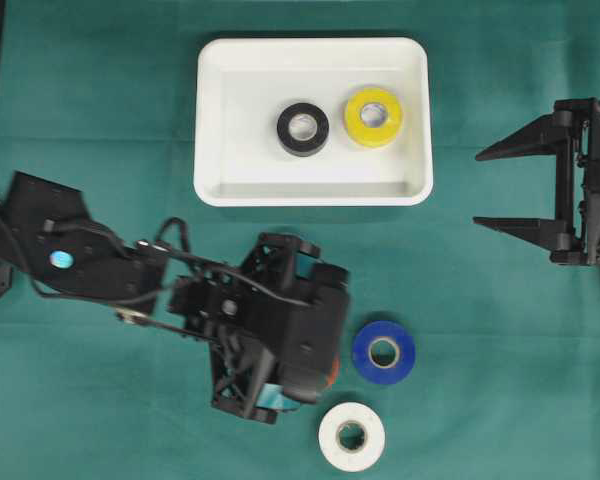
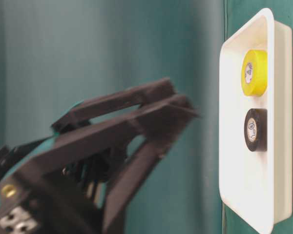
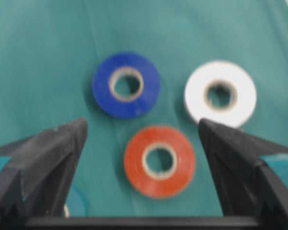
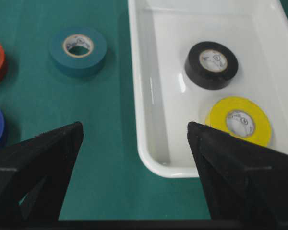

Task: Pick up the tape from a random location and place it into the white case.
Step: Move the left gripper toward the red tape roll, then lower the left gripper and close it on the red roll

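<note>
The white case (image 1: 212, 120) lies at the back middle and holds a black tape roll (image 1: 303, 129) and a yellow tape roll (image 1: 373, 116). My left gripper (image 3: 141, 126) is open and hangs over an orange tape roll (image 3: 159, 161), which lies flat between its fingers without touching them. In the overhead view the orange roll (image 1: 333, 372) only peeks out from under the left wrist (image 1: 280, 330). My right gripper (image 1: 477, 190) is open and empty at the right, facing the case's near corner (image 4: 156, 165).
A blue tape roll (image 1: 384, 352) and a white tape roll (image 1: 351, 436) lie on the green cloth just right of the left gripper. A teal tape roll (image 4: 78, 49) lies in front of the case, hidden under the left arm in the overhead view.
</note>
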Motion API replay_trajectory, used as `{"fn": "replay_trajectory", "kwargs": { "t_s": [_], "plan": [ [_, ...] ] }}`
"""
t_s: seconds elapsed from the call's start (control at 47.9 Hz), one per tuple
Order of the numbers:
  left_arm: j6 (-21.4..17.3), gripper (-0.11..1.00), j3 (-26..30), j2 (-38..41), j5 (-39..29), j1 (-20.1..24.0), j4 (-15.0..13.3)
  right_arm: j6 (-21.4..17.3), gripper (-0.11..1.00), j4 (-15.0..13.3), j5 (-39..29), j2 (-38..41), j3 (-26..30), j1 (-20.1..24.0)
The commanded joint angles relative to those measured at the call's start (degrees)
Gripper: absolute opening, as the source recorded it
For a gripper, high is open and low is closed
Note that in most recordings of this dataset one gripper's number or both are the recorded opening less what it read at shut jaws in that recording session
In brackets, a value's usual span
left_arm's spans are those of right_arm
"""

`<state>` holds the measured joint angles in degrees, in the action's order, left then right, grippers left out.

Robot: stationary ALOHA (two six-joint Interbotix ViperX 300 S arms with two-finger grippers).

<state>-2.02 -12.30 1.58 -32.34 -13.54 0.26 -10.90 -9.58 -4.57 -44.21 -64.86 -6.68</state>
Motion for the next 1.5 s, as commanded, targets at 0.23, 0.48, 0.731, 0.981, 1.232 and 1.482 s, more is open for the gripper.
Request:
{"fn": "replay_trajectory", "kwargs": {
  "t_s": [0.23, 0.48, 0.731, 0.981, 1.232, 1.482],
  "plan": [
    [0.00, 0.95, 10.28, 5.36, -14.85, -1.58, 0.09, 0.09, 0.88, -0.09, -0.26, 0.09, 1.67, 0.09],
    [0.00, 0.95, 10.63, 6.06, -15.21, -1.41, 0.26, 0.09, 0.88, -0.26, -0.44, 0.00, 1.93, 0.09],
    [0.00, 0.95, 10.20, 6.06, -15.12, -0.97, 0.35, 0.09, 0.88, -0.26, -0.70, 0.09, 2.02, 0.09],
    [0.00, 0.95, 10.02, 6.06, -15.12, -0.79, 0.35, 0.09, 0.88, -0.26, -0.97, 0.09, 2.02, 0.09],
    [0.00, 0.95, 9.84, 6.06, -15.12, -0.79, 0.35, 0.09, 0.88, -0.26, -0.97, 0.09, 2.02, 0.18],
    [0.00, 0.95, 8.26, 6.59, -13.36, -0.18, 0.44, 0.09, 0.88, -0.26, -0.97, 0.09, 2.02, 0.09]
  ]
}}
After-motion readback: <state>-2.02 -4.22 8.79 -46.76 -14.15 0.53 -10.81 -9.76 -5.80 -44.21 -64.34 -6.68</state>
